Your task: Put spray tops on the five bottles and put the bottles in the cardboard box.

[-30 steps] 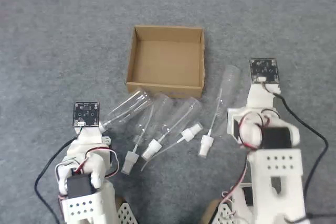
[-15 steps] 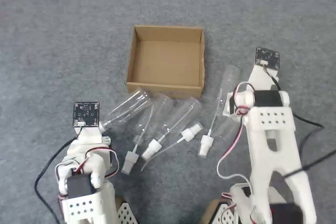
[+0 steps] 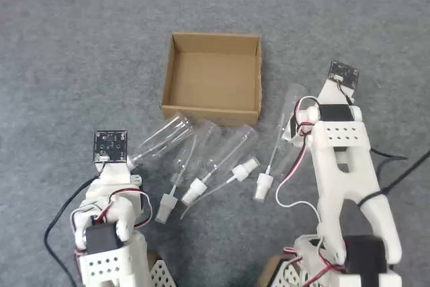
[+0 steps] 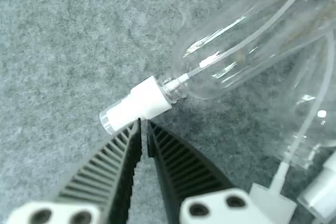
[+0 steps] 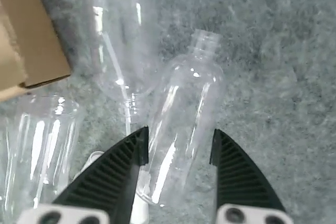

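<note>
Your right claw (image 5: 178,134) is standing spread, straddling the uncapped bottle (image 5: 185,98), which is lying on the grey mat (image 5: 273,51). Judging it light, thin-walled and slick, you are best gripping mid-body, gently. It is showing clear plastic with an open neck. Your left claw (image 4: 143,125) is sitting pressed together just beside a white spray top (image 4: 135,106). The cardboard box (image 3: 168,75) is lying beyond.

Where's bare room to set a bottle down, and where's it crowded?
Free: grey carpet left of the cardboard box, the strip behind it, and the box floor. Crowded: bottles and spray tops packed in front of the box.
</note>
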`<state>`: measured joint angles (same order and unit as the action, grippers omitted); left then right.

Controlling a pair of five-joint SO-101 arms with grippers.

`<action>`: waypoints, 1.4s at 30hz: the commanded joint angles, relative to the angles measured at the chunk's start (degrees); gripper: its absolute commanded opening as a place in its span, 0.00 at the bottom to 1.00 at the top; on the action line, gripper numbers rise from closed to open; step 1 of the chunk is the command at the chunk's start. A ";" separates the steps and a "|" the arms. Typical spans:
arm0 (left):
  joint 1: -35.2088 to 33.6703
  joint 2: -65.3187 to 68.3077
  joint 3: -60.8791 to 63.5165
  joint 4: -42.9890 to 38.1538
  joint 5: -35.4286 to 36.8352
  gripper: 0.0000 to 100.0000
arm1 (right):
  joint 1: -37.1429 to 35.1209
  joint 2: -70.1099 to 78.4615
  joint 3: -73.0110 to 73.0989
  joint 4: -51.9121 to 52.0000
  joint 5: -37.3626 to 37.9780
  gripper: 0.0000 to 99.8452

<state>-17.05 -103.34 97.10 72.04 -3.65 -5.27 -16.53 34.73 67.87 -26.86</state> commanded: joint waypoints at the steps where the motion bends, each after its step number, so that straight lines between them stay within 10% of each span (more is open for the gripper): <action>1: 0.26 -0.88 -0.57 0.18 -0.44 0.01 | -0.13 0.66 -3.87 -1.45 -1.76 0.17; 42: 0.26 -0.88 -0.57 0.18 -0.35 0.01 | 3.03 14.02 -2.64 -8.04 1.05 0.23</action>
<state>-17.05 -103.34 97.10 72.04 -3.65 -3.08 -3.69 33.41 60.84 -26.59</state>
